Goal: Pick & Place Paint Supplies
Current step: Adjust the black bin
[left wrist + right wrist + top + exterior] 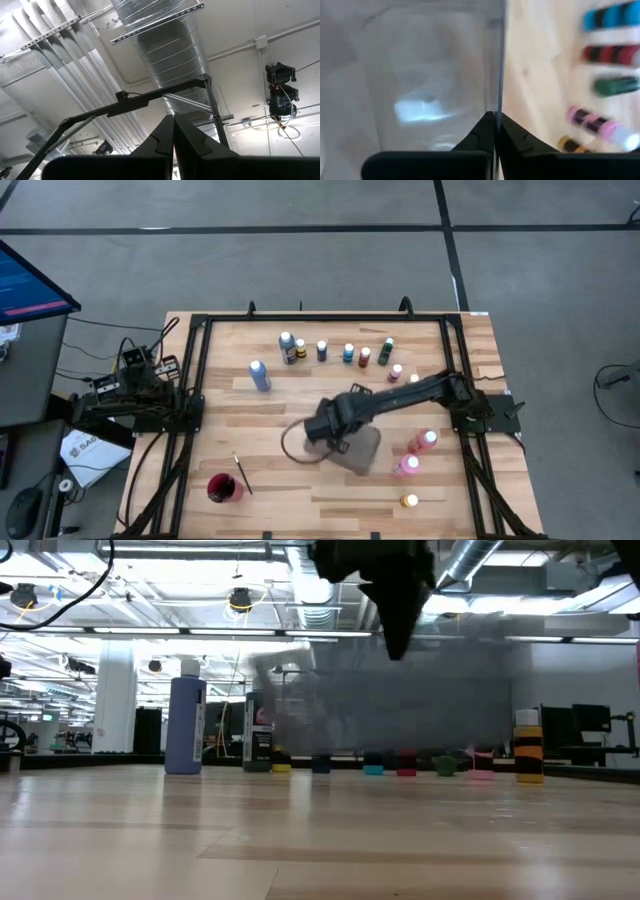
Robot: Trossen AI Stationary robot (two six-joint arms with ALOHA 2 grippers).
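Note:
My right gripper [335, 435] is over the table's middle, shut on a grey see-through plastic tray [360, 450] that shows blurred and clear of the table in the low view [400, 700]. Several small paint bottles [348, 353] stand in a row near the far edge, with a larger blue bottle [260, 375] left of them. Two pink bottles [425, 442] and a yellow one [409, 501] stand at the right. A thin paintbrush [242, 473] lies just right of the red cup [223, 488]. My left gripper [174, 145] is shut and empty, parked at the table's left edge [135, 365], pointing up at the ceiling. My right gripper pinches the tray's thin wall [501, 100] edge-on between its two fingers. The fingers [400, 635] come from above, pointing down. The tray hangs below them, lifted clear of the table.
A dark curved loop [292, 445] lies just left of the tray. The black frame rails [195, 410] run along the table's left, far and right sides. The paintbrush lies between the red cup and the yellow bottle.

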